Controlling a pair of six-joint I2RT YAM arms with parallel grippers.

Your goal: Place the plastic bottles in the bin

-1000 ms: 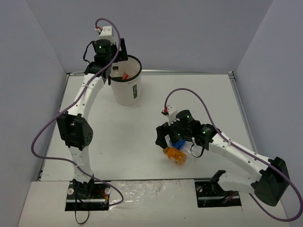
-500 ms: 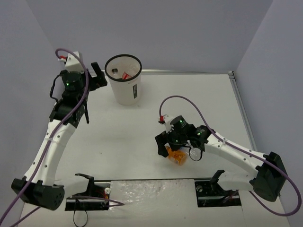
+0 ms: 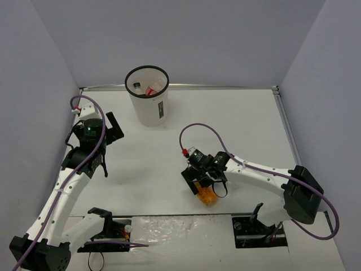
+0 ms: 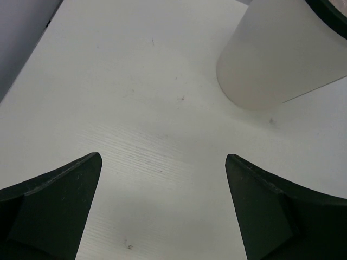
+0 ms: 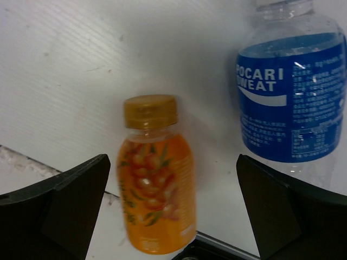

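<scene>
White table (image 3: pixel 254 124), faintly ribbed, with a few dark specks and scuffing along its near edge. Plain lilac-grey walls (image 3: pixel 225 39) enclose it on the left, far and right sides. Bin (image 3: pixel 148 107) stands upright at the far edge, left of centre, with a red-labelled bottle (image 3: pixel 150 90) inside. Left fingers (image 4: pixel 49 200) are spread wide over bare table near the bin. Right fingers (image 5: pixel 70 195) are spread either side of the orange bottle (image 5: pixel 157 184), which lies by the near edge and touches neither. Blue bottle (image 5: pixel 293 103) lies just beside it.
</scene>
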